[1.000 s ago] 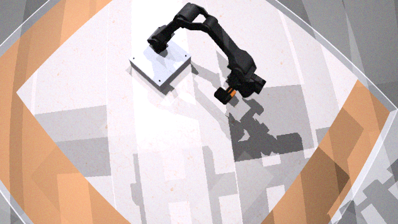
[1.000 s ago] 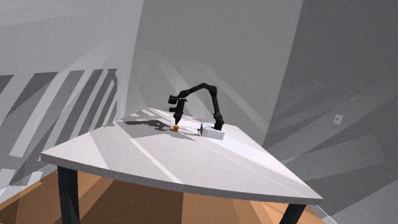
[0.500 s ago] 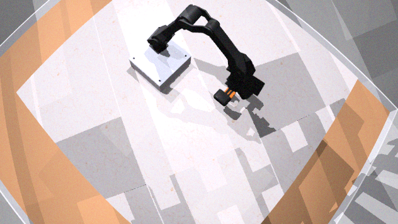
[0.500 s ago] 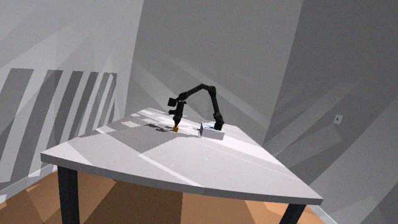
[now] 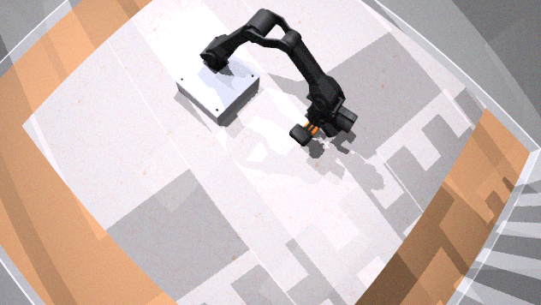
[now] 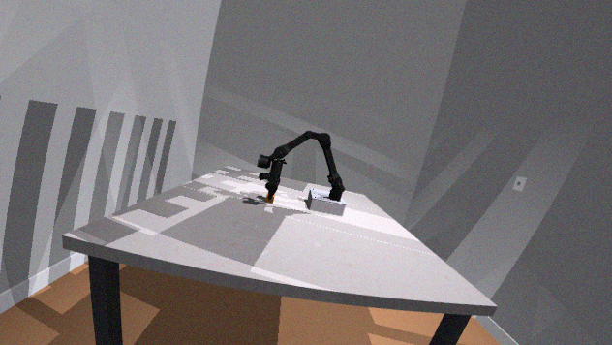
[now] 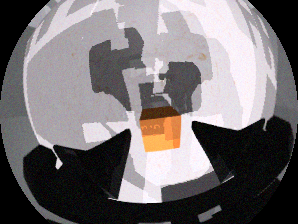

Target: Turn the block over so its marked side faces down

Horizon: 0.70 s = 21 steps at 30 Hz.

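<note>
The small orange block (image 5: pixel 314 130) (image 6: pixel 270 199) (image 7: pixel 162 142) is at the table surface, between the spread fingers. In the wrist view, faint pale marks show on its camera-facing side, and its far side is dark brown. Dark bands cross it in the top view; whether they are marks or shadow I cannot tell. My gripper (image 7: pixel 162 128) is open and points down over the block. A gap shows between the block and each finger in the wrist view. In the top view one finger stands just left of the block, and the gripper body hides part of it.
The arm's base stands on a large white box-shaped mount (image 5: pixel 214 92) (image 6: pixel 326 205), left of the block in the top view. The pale table (image 5: pixel 141 141) (image 6: pixel 339 252) carries patchy shadows. Its edges lie well away from the block.
</note>
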Each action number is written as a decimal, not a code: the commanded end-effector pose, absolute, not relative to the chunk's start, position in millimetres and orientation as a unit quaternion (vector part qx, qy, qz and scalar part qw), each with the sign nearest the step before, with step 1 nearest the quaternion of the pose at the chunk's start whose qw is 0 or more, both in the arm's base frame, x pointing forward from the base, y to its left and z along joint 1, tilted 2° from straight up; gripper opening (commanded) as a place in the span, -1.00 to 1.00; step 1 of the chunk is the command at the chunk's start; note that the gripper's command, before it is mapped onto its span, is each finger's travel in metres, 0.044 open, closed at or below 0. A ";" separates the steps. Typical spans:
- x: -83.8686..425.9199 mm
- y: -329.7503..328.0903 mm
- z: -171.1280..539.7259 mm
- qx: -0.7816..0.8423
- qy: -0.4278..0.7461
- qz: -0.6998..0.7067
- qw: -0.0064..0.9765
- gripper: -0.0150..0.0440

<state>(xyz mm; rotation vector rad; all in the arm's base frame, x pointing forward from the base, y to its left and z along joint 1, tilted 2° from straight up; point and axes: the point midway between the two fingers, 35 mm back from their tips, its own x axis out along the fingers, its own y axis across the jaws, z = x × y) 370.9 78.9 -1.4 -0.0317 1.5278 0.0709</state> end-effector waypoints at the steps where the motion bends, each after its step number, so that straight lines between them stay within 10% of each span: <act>1: 370.6 80.0 -3.1 -0.012 0.692 0.034 0.721 0.47; 5: 370.6 80.0 -3.1 -0.012 0.692 0.034 0.721 0.11; 21: 370.6 80.0 -3.1 -0.012 0.692 0.034 0.721 -0.25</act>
